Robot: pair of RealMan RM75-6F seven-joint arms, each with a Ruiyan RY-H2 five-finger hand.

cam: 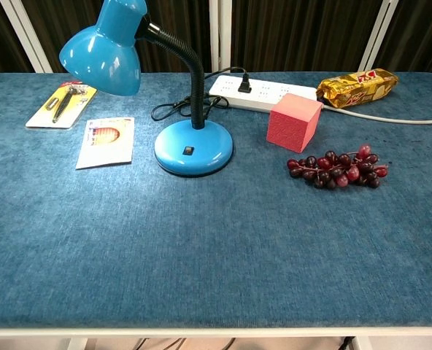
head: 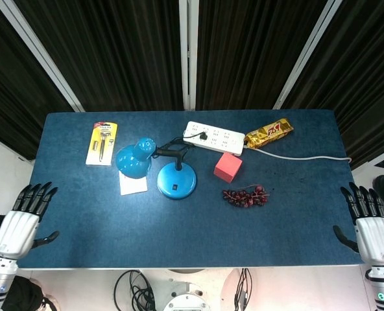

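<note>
Blue felt-covered table [head: 296, 220] | left hand [head: 23, 223] lower left, empty, fingers spread | right hand [head: 368, 223] lower right, likewise | dark red grape bunch [head: 245, 196] nearest right hand, long axis left-right.

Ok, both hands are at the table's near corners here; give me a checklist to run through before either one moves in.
1. Left hand holds nothing, fingers apart: ok.
2. Right hand holds nothing, fingers apart: ok.
3. Lamp upright on its base, plugged into the power strip: ok.
4. Grapes lie apart from the red block: ok.
5. Lamp switched on: cannot tell.
6. Card flat, partly under the lamp shade in the head view: ok.
</note>
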